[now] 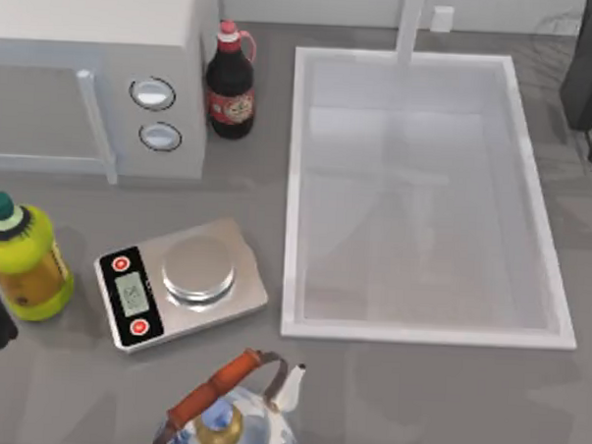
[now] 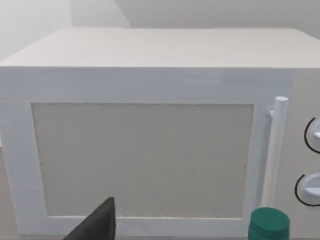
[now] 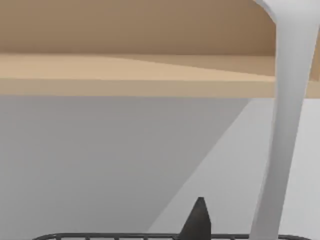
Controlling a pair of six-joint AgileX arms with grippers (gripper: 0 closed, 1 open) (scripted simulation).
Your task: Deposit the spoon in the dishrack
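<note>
- Grey countertop [image 1: 387,393], flat and matte, under soft even light with faint shadows.
- Pale wall [image 1: 315,2] along the far edge; a small white outlet plate [image 1: 441,18] set into it.
- White sink basin [image 1: 298,183] sunk into the counter's right half, with a white faucet [image 1: 411,25] rising at its far rim.
- White microwave [image 2: 145,150] at the far left: closed door, upright bar handle [image 2: 274,150], two round knobs [image 1: 152,93].
- Tan wooden shelf [image 3: 125,75] overhead, grey wall [image 3: 100,160] beneath it.
- On the counter: dark sauce bottle [image 1: 230,86], yellow bottle with green cap [image 1: 24,259], kitchen scale [image 1: 180,281], blue-patterned kettle [image 1: 233,416].
</note>
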